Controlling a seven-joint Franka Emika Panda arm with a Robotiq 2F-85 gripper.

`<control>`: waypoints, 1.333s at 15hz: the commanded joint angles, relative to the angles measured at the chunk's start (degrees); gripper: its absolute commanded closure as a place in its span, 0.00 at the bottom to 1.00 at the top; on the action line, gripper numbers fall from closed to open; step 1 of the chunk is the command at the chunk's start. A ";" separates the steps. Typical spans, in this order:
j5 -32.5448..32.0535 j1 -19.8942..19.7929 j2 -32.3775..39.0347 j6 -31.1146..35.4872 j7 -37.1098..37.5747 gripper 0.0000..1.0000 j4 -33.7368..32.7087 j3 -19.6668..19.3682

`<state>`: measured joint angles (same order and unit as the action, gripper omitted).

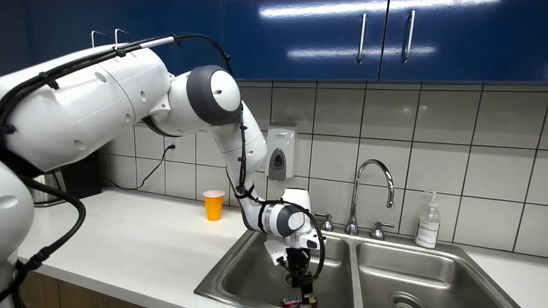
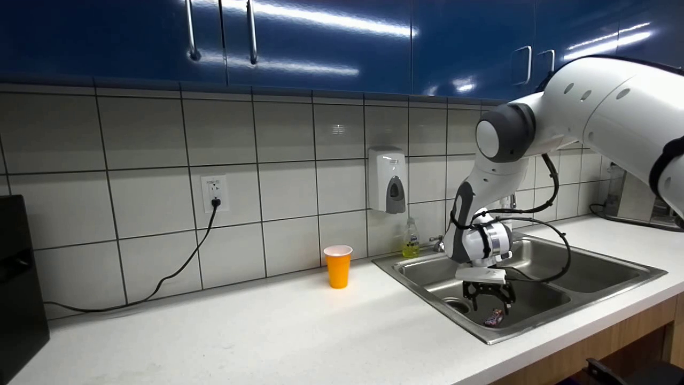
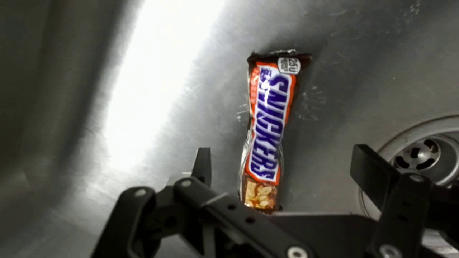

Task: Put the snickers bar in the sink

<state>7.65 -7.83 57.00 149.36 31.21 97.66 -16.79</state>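
Hand released, jaws apart over snickers bar lying in sink. Bar reads "SNICKERS" and "250"; smaller print illegible.

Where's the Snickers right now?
In the wrist view, the Snickers lies in the sink, left of the drain; in an exterior view it shows just below the open gripper.

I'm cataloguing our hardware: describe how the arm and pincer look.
The arm is glossy white with rounded segments, dark grey joint bands and a silver ring near the wrist. Black cables are strapped along it. The pincer is black, with angular, hinged fingers, flat pads and round metal pins.
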 commanded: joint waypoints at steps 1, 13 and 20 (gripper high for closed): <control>0.33 -0.80 -1.52 -2.49 -3.38 0.00 -1.73 0.38; -6.16 -3.78 -10.15 -10.22 -29.35 0.00 1.96 4.19; -4.47 -6.54 -19.60 -7.48 -37.56 0.00 12.37 9.11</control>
<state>3.11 -12.62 43.58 140.98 -2.52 103.02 -10.08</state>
